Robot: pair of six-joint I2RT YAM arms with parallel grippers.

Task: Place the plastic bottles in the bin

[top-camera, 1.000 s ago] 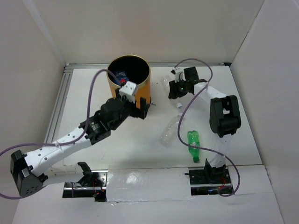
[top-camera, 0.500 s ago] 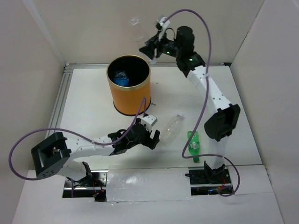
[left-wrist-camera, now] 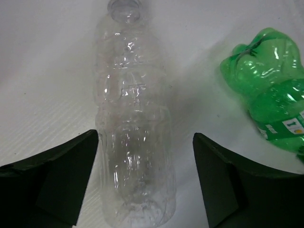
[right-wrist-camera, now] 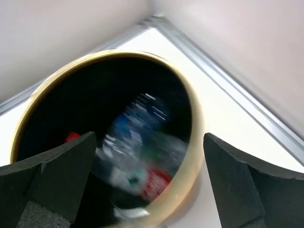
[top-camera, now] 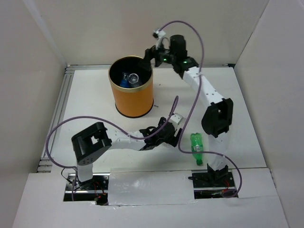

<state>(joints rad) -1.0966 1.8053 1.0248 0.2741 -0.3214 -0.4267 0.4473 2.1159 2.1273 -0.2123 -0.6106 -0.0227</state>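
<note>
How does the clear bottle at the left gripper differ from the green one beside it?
The clear bottle is colourless and bare; the green bottle carries a label. The clear bottle lies between the open jaws of the left gripper; the green bottle lies outside them, apart from it. Both lie on their sides on the table.

Top view: bright, even, diffuse light from overhead. The table (top-camera: 95, 104) is near-white, with soft, faint shadows beside the bin (top-camera: 130, 102). Focus is sharp throughout.

Left wrist view: sharp. The clear bottle (left-wrist-camera: 135, 118) shows small glints and the green bottle (left-wrist-camera: 270, 90) is vivid. The fingers (left-wrist-camera: 52, 185) are near-black, with little detail.

Right wrist view: the bottles (right-wrist-camera: 142, 147) in the dark bin are smeared by motion blur.
</note>
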